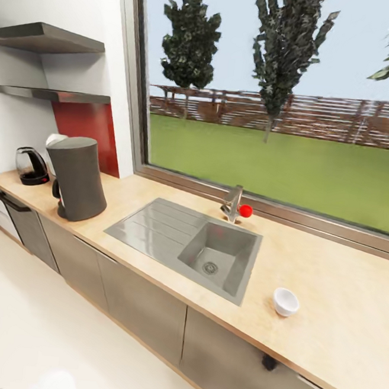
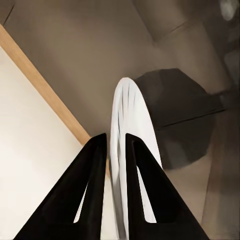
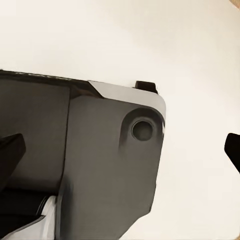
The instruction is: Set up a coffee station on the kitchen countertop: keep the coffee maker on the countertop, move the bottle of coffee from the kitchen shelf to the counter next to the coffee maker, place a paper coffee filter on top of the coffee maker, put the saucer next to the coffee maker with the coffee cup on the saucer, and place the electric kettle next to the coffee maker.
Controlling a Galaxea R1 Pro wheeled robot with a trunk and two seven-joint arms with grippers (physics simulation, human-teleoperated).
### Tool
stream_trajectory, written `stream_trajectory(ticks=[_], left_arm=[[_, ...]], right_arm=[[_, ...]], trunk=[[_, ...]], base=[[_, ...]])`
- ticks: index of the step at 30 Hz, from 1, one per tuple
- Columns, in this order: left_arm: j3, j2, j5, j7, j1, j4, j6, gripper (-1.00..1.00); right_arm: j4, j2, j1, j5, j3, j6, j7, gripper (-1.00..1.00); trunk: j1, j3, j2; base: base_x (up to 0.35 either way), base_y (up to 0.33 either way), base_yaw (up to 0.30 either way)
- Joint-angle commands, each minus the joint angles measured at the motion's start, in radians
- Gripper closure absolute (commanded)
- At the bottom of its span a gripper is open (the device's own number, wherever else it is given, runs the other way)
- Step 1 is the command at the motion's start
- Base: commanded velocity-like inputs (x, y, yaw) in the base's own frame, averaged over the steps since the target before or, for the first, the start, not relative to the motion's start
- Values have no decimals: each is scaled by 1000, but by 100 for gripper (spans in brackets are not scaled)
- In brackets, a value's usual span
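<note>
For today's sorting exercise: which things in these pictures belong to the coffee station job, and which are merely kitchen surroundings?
Belonging to the job:
coffee maker
electric kettle
white cup
paper coffee filter, pinched in the left gripper
countertop

Merely surroundings:
sink
tap
wall shelves
window

A dark grey coffee maker (image 1: 77, 177) stands upright on the wooden bench (image 1: 337, 315). Just beside it stands a glass kettle (image 1: 32, 167) with a black base. A small white cup (image 1: 286, 301) sits upright, well apart. The left end effector (image 2: 116, 145) pinches a white, pleated paper filter (image 2: 131, 125).
</note>
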Motion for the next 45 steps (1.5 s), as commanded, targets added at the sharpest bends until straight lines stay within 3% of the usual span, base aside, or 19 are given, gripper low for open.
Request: stream_trajectory(ticks=[1, 35, 45], left_arm=[[-4, 0, 5, 0, -1, 2, -4, 100], [-4, 0, 6, 0, -1, 2, -4, 100], [-4, -1, 6, 0, -1, 2, -4, 100]], right_arm=[[-1, 1, -1, -8, 9, 5, -2, -100], [-2, 2, 3, -10, 8, 5, -1, -100], [-2, 3, 3, -10, 9, 5, -1, -100]], trunk=[[1, -2, -2], [1, -2, -2], [1, -2, -2]], base=[[158, 281, 0], [125, 294, 0], [90, 298, -119]])
